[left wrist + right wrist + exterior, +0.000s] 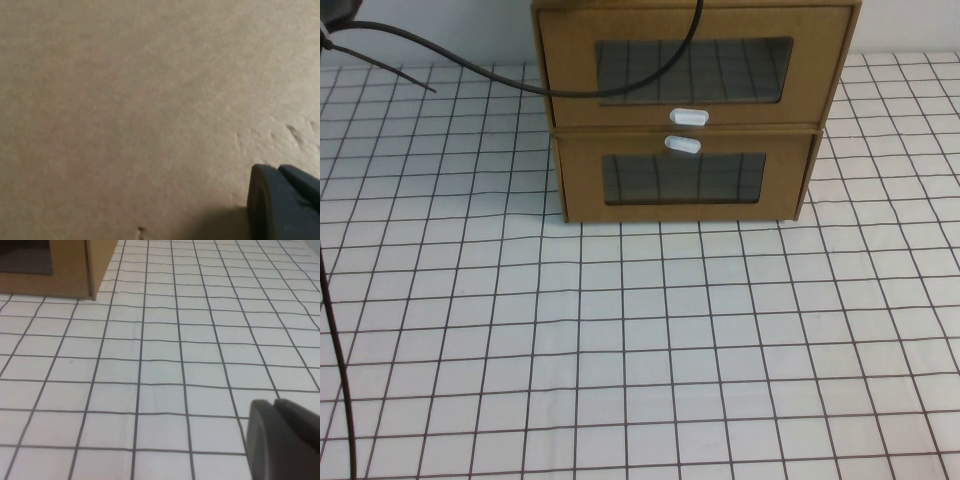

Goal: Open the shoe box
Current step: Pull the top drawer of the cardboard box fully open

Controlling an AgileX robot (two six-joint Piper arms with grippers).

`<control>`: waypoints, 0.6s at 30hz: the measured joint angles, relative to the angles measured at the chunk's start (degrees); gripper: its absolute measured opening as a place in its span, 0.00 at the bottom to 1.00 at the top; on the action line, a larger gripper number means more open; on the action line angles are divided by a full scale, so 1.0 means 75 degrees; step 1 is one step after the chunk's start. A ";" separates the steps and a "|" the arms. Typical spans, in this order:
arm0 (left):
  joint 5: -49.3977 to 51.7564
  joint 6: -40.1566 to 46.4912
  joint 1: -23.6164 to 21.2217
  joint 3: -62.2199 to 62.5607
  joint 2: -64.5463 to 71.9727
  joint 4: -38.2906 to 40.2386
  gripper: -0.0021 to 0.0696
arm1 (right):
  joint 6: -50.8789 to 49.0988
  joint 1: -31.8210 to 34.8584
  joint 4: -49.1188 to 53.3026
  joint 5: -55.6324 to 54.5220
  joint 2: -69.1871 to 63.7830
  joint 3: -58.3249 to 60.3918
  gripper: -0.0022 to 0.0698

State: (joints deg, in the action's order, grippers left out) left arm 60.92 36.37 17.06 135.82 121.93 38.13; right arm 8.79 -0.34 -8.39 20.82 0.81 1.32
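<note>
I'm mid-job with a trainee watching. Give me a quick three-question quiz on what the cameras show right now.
1. How many white handles show on the fronts of the stacked shoe boxes?
2. True or false: the right gripper is shut and hangs over the checked table cloth, apart from the boxes.
3. What does the left gripper sit close against? A) plain brown cardboard B) checked cloth C) a shoe

Key: 1. Two, one on each box. 2. True. 3. A.
</note>
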 joint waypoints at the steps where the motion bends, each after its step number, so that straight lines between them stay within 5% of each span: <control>1: 0.0000 0.0000 0.0000 0.0011 0.0012 -0.0003 0.02 | 0.0000 0.0000 0.0000 0.0000 0.0000 0.0000 0.01; 14: -0.0092 0.0000 0.0000 0.0036 0.0067 -0.0002 0.02 | 0.0000 0.0000 -0.0036 -0.0023 0.0000 0.0000 0.01; 18: -0.0092 0.0000 0.0000 0.0036 0.0067 -0.0002 0.02 | 0.0000 0.0000 -0.1020 -0.0677 0.0000 0.0000 0.01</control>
State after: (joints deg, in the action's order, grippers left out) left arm 60.22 36.37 17.06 136.09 122.43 38.12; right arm 8.79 -0.34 -16.04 15.75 0.81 1.32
